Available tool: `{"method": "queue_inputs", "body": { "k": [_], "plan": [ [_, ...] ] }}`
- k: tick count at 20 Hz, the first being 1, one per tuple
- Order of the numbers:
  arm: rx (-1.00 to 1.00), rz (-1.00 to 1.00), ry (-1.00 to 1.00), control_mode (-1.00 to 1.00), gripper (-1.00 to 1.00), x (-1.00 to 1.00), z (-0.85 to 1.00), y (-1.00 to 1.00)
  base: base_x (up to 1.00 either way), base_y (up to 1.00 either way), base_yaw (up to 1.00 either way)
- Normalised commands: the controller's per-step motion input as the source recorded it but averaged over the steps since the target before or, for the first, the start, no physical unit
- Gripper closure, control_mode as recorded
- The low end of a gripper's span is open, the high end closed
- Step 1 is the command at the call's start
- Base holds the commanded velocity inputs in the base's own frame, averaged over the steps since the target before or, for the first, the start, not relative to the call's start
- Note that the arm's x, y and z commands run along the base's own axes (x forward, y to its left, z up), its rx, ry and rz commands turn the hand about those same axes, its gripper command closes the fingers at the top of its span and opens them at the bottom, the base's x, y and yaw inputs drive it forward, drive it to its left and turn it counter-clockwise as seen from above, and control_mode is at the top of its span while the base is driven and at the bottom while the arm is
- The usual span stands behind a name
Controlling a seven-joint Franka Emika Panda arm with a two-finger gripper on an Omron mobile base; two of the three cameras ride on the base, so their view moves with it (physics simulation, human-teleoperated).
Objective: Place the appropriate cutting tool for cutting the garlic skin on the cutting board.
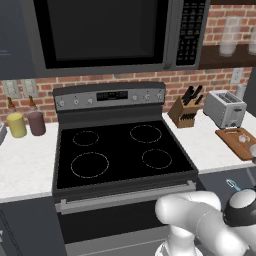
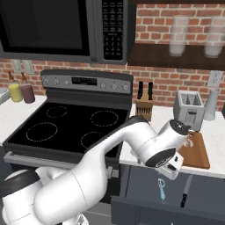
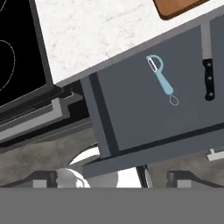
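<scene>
The slim teal-handled cutting tool with a pale head (image 3: 161, 76) lies flat in the open dark grey drawer (image 3: 131, 109), beside a black-handled knife (image 3: 208, 65). The gripper (image 2: 172, 168) hangs above the drawer with jaws spread wide, holding nothing, the tool just below it. The reddish-brown wooden cutting board (image 2: 197, 151) rests on the white worktop (image 2: 215, 132) with the whitish garlic bulb (image 1: 243, 138) on it.

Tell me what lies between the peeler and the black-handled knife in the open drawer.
Nothing: in the hand view, bare grey drawer floor separates the peeler from the knife.
</scene>
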Motion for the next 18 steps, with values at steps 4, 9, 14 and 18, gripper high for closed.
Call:
{"method": "queue_inputs", "body": {
  "k": [4,9,14,18],
  "plan": [
    [0.0,0.0,0.08,-1.0,-1.0,-0.22,-0.43,-0.49,0.0,0.0,0.0],
    [0.0,0.02,0.11,-1.0,-1.0,-0.15,-0.38,-0.47,0.0,0.0,0.0],
    [0.0,0.04,0.11,-1.0,-1.0,-0.07,-0.35,-0.49,0.0,0.0,0.0],
    [0.0,0.07,0.02,-1.0,-1.0,-0.03,-0.34,-0.5,0.0,0.0,0.0]
  ]
}}
